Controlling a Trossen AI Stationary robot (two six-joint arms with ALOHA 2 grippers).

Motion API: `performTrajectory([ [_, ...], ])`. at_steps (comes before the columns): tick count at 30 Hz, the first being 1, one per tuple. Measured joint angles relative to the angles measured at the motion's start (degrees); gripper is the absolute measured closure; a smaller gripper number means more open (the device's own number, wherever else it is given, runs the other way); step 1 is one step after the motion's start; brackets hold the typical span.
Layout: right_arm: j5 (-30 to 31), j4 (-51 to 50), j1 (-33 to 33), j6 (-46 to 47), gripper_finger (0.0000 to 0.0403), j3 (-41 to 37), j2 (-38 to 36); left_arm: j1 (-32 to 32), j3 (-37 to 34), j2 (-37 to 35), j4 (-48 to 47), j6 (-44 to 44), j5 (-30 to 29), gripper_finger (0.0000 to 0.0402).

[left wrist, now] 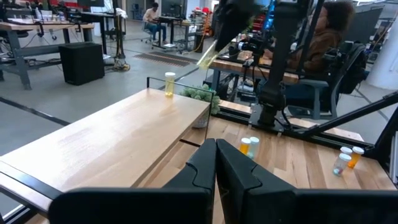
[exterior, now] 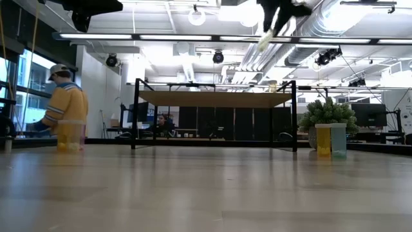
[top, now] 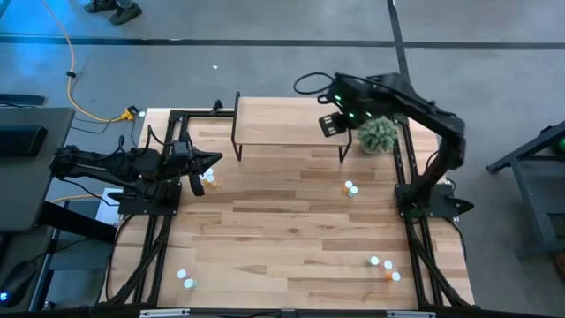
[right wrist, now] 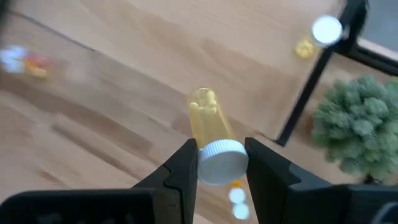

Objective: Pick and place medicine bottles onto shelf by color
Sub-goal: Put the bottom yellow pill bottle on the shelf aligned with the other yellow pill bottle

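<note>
The shelf point(top: 282, 124) stands at the table's far side. My right gripper point(top: 334, 124) hangs above the shelf's right end, shut on a yellow medicine bottle point(right wrist: 205, 118) with a white cap. Another yellow bottle point(left wrist: 169, 84) stands upright on the shelf top near its far right corner, and shows from above in the right wrist view point(right wrist: 323, 31). More bottles stand on the table in small groups point(top: 350, 188), point(top: 381, 265), point(top: 185, 278), point(top: 207, 179). My left gripper point(left wrist: 216, 162) waits shut at the table's left side, holding nothing. My right gripper pinches the yellow bottle's white cap point(right wrist: 211, 163) between its two fingers, one on each side of the cap. The fingers slant steeply down from above. The bottle is lifted clear, its body point(exterior: 266, 40) reaching out tilted below and beyond the fingertips, above the shelf.
A round green plant point(top: 378, 134) stands just right of the shelf's right legs, close under my right arm. Black frame rails run along the table's left and right edges. A person in a yellow top point(exterior: 64, 106) shows in the room beyond the table.
</note>
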Motion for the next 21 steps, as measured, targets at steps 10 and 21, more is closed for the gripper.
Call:
performTrajectory([
  [10,-5.4,0.0,-11.2,-5.1,0.0304,-0.6,6.2,0.0,0.0,0.0,0.0,0.1,0.0,0.0401],
  [21,-3.5,0.4,-13.5,-13.4,0.0304,-3.6,-1.1,0.0,0.0,0.0,0.0,0.1,-0.3,0.0401],
])
